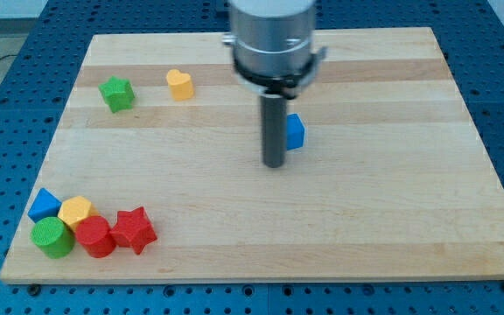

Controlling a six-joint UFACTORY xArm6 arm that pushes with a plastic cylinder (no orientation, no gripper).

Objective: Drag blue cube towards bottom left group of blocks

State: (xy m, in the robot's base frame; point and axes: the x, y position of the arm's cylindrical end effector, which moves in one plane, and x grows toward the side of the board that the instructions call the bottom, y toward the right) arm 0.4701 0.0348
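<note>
**Clerk:** While the ledger is open, item one: blue cube (295,131). Location?

**Surveyor:** Taking my tip (274,164) as the landmark, the blue cube lies just to the view's right of it and slightly toward the view's top, partly hidden behind the rod. Touching or a hair apart, I cannot tell.

**Clerk:** Item two: gripper, state?

**Surveyor:** None fitted. The arm ends in a plain dark rod, so nothing opens or closes, and nothing is held.

**Clerk:** Item three: destination group.

**Surveyor:** From my tip, well apart toward the view's bottom left: blue triangular block (44,205), yellow block (75,211), green cylinder (52,237), red cylinder (95,236), red star (134,230), all huddled at the corner of the counter (392,219).

**Clerk:** Bearing on the move?

**Surveyor:** By my judgement, my tip stands on the wrong side. It sits between cube and group, so a push from here would send the cube away. The tip should pass round to the cube's far side, view's upper right, then drive down-left.

**Clerk:** Sundries?

**Surveyor:** Green star (116,93) and yellow heart-like block (179,84), toward the view's top left of my tip, off the likely path.
</note>
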